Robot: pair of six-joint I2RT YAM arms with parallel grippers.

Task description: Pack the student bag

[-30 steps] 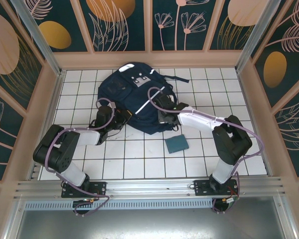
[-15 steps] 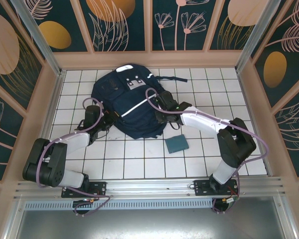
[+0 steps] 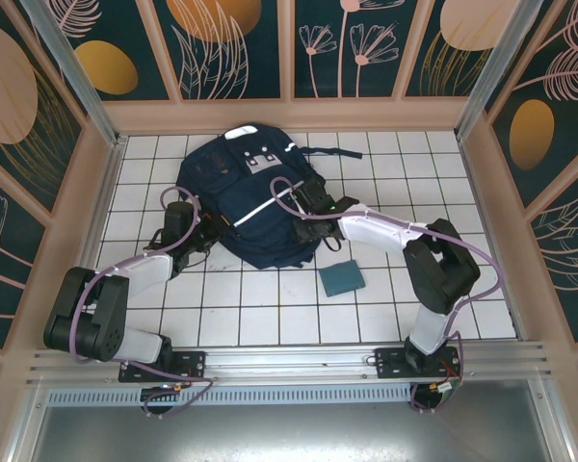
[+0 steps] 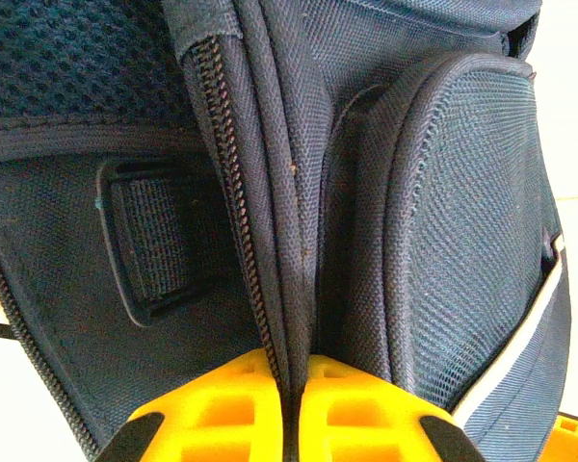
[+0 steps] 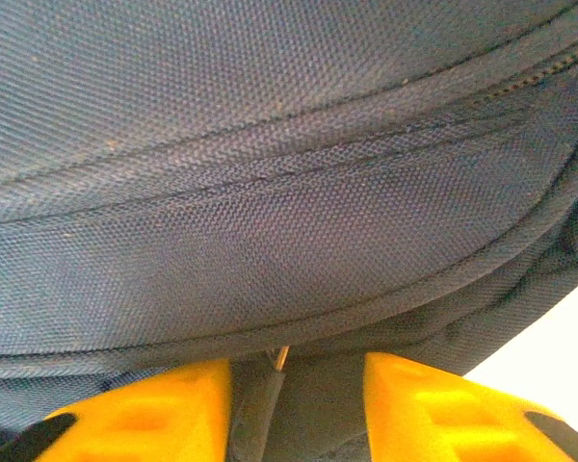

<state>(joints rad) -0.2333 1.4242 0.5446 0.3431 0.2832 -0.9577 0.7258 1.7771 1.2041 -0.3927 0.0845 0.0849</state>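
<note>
The left gripper was clamped tight on the student bag: in the left wrist view its yellow fingers met with a fold of navy fabric beside a zip line squeezed between them. The right gripper had its jaws partly apart, its yellow fingers pressed up against the bag's woven side. A dark strip of fabric and a thin metal sliver sat in the gap, and neither finger visibly pinched them.

From above, the white tiled table filled the floor of the enclosure, with dark panels painted with flowers rising around it. The student bag lay flat on the far middle part of the tiles, slightly left of centre, its white-grey patches towards the back wall and a thin white stripe running aslant across its front. A strap trailed off its far right corner onto the tiles.

The left gripper reached in at the bag's near left edge, and the right gripper at its right edge, so the two arms flanked the bag.

A small flat teal square lay on the tiles just beside the bag's near right corner, apart from it and on the near side of the right forearm
</note>
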